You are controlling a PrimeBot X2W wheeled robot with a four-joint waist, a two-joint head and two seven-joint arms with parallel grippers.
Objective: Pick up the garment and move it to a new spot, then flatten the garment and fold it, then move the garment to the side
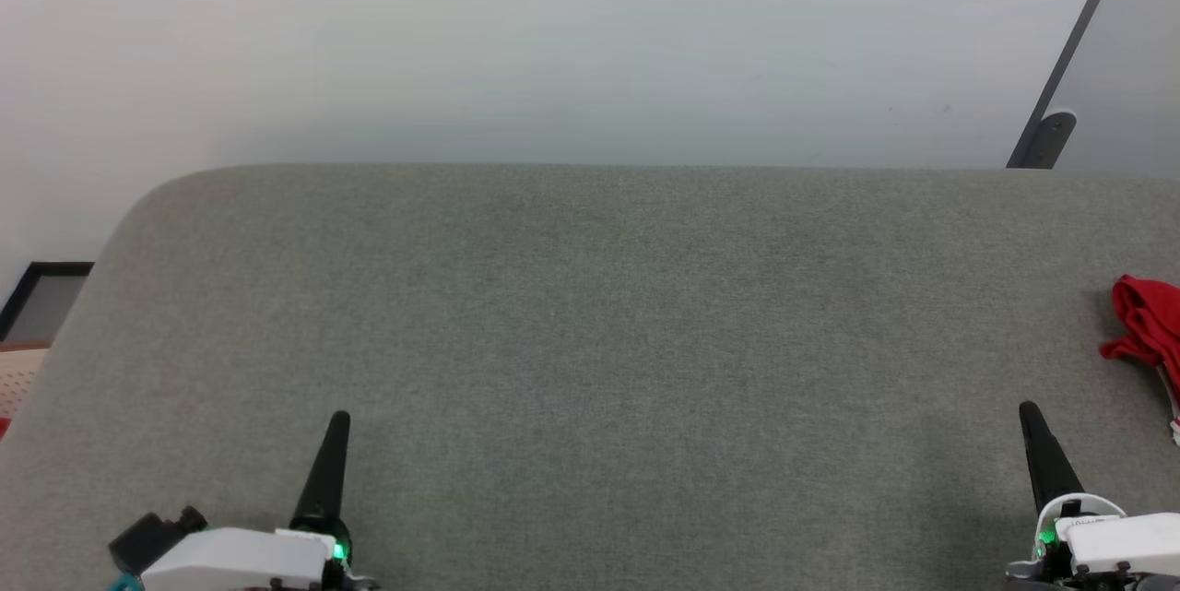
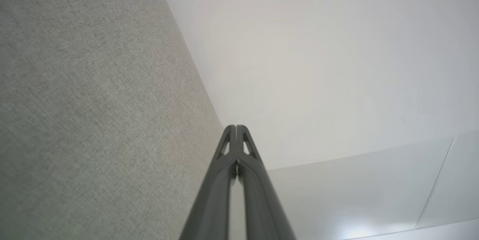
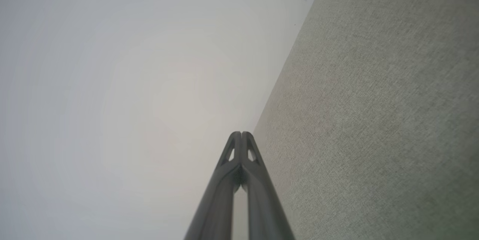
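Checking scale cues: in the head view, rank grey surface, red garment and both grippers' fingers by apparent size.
Grey surface
Red garment, cut by the frame edge
Left gripper's fingers and right gripper's fingers look alike
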